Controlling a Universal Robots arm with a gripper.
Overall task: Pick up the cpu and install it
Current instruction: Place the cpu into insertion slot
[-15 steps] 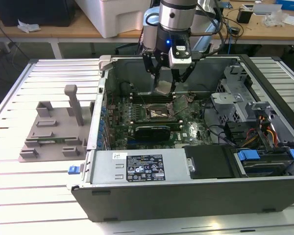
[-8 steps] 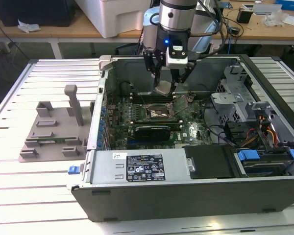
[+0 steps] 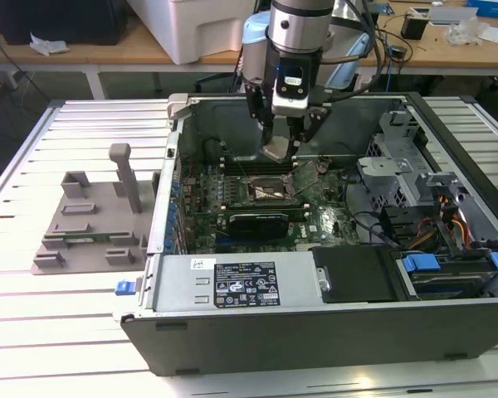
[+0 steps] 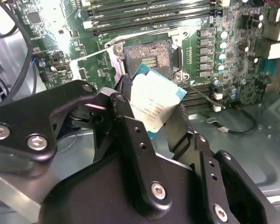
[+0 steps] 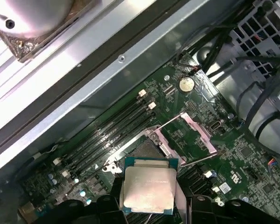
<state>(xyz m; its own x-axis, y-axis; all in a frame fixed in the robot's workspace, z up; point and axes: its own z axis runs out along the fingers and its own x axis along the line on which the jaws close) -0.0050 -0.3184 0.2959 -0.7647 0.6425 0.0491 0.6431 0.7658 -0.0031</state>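
Observation:
My gripper (image 3: 280, 146) hangs inside the open computer case (image 3: 315, 332), shut on the cpu (image 3: 275, 152). The cpu is a flat square chip with a silver top, seen in both wrist views (image 4: 155, 101) (image 5: 148, 186), pinched on two opposite edges by the black fingers (image 5: 185, 201). It is held tilted a short way above the motherboard. The square cpu socket (image 3: 272, 192) (image 4: 147, 58) (image 5: 141, 152) lies bare below it, with its metal load plate (image 5: 188, 135) swung open to one side.
A black expansion card (image 3: 251, 222) sits just in front of the socket. Memory slots (image 5: 107, 135) run beside it. A power supply (image 3: 232, 286) and drive cage (image 3: 398, 162) crowd the case. A grey fixture (image 3: 91, 224) stands on the slatted table at the exterior view's left.

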